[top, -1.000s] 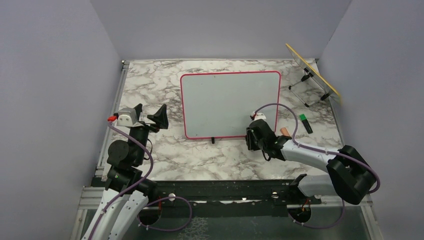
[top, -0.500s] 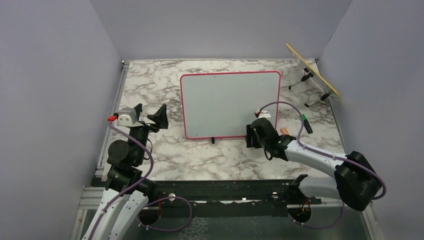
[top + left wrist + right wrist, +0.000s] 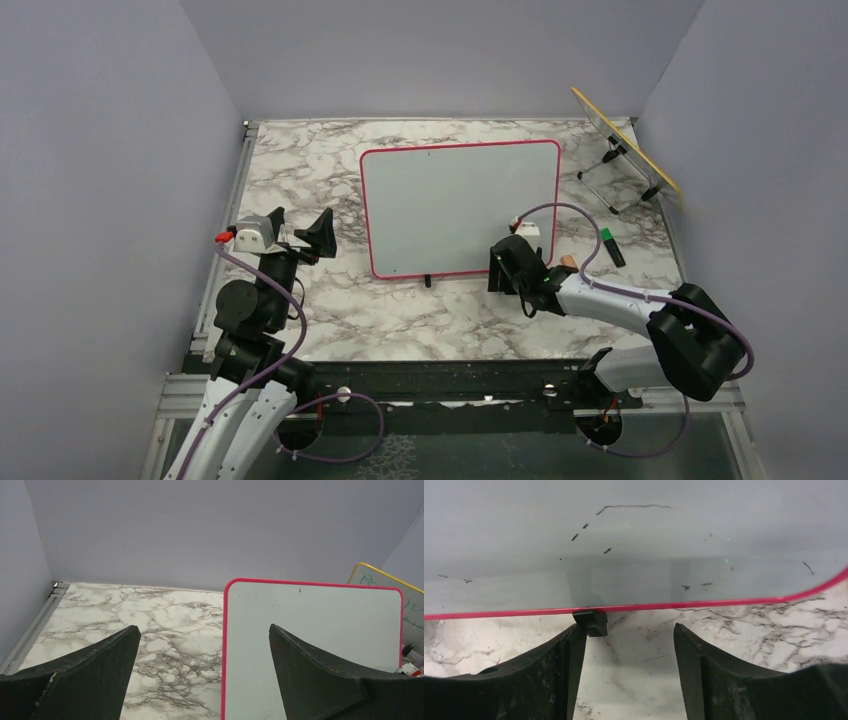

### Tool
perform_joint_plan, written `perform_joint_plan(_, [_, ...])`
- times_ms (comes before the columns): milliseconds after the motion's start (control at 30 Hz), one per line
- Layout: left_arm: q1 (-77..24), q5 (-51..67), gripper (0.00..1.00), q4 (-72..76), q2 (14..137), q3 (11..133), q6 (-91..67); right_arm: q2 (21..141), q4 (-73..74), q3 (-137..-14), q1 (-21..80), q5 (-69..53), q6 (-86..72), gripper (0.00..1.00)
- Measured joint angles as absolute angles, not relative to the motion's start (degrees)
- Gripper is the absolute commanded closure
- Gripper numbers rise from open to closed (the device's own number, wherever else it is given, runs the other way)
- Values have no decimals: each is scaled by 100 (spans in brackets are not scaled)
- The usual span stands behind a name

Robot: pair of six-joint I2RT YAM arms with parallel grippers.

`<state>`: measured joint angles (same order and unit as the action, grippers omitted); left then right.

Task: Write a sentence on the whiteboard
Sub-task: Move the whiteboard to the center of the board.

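Note:
The whiteboard [image 3: 460,205], pink-framed, lies in the middle of the marble table. Its face [image 3: 634,540] carries only a few short stray black marks, and no sentence is written on it yet. My right gripper [image 3: 505,265] sits low at the board's near right edge, open, with bare marble between its fingers [image 3: 559,670]. A black foot [image 3: 590,622] of the board sits just ahead of the left finger. My left gripper [image 3: 300,240] hovers open to the left of the board, whose left edge [image 3: 224,650] runs between its fingertips [image 3: 310,665] in the left wrist view.
A black marker with a green cap [image 3: 611,246] lies right of the board. A small tan object [image 3: 570,262] rests beside the right arm. The yellow-edged panel [image 3: 628,148] leans on a wire stand at the back right. Grey walls enclose the table.
My right gripper's jaws have spread apart and the gripper has slid a little left along the board's near edge. The left arm has not moved.

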<state>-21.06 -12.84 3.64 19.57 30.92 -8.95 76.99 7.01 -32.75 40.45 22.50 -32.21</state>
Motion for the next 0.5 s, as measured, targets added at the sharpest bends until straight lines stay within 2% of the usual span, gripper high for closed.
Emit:
perform_joint_plan(300, [-2106, -1284, 1, 370, 1955, 3072, -895, 7728, 1181, -3540, 4051, 3319, -3645, 31])
perform_joint_plan(500, [-2106, -1291, 1, 370, 1957, 3057, -902, 7728, 1315, -3564, 4049, 3640, -3671, 28])
